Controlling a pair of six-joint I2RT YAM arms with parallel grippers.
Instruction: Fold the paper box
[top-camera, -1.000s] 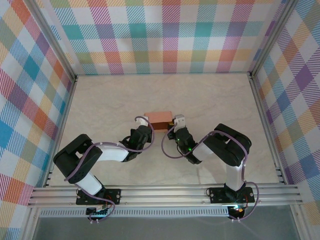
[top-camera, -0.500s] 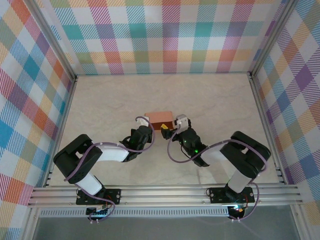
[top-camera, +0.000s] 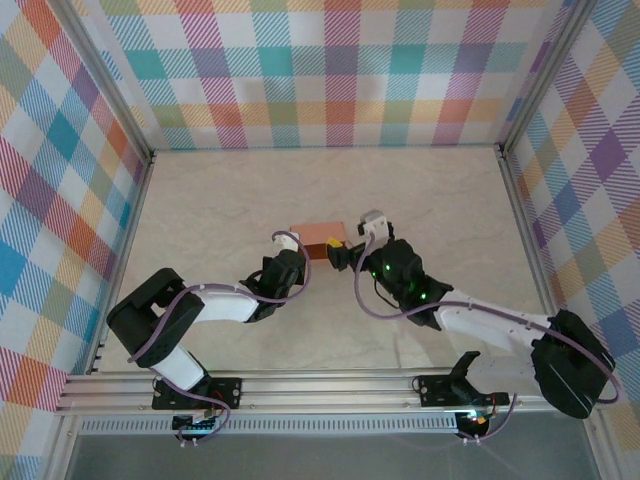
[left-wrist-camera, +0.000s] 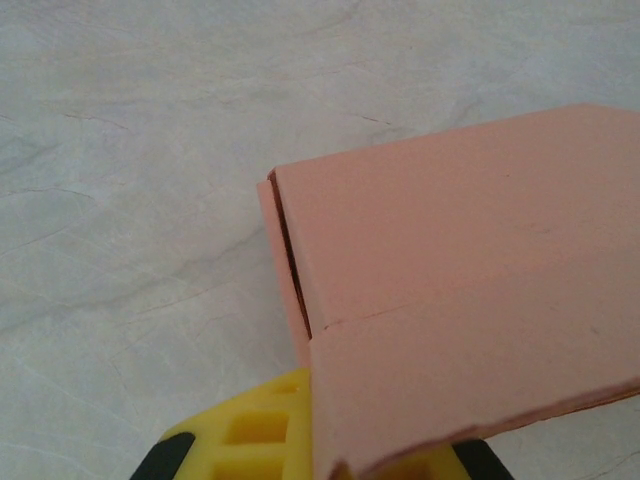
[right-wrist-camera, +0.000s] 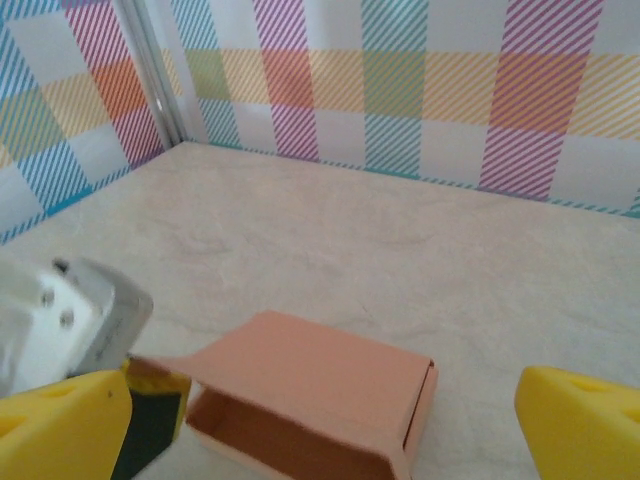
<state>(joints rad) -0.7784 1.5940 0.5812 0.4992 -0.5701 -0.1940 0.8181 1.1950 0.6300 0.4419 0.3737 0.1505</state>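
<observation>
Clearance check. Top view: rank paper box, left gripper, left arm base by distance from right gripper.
1. paper box, just left of right gripper
2. left gripper, at box's far end
3. left arm base, near-left corner

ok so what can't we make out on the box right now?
- Left wrist: paper box runs off the right edge; its card covers the fingertips of the left gripper.
- Right wrist: box's near corner cut off by the bottom edge.
- Top external: flap seams too small to read.

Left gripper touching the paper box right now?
Touching. Left wrist view: the left gripper has its yellow fingers shut on the paper box, clamping its near wall.
</observation>
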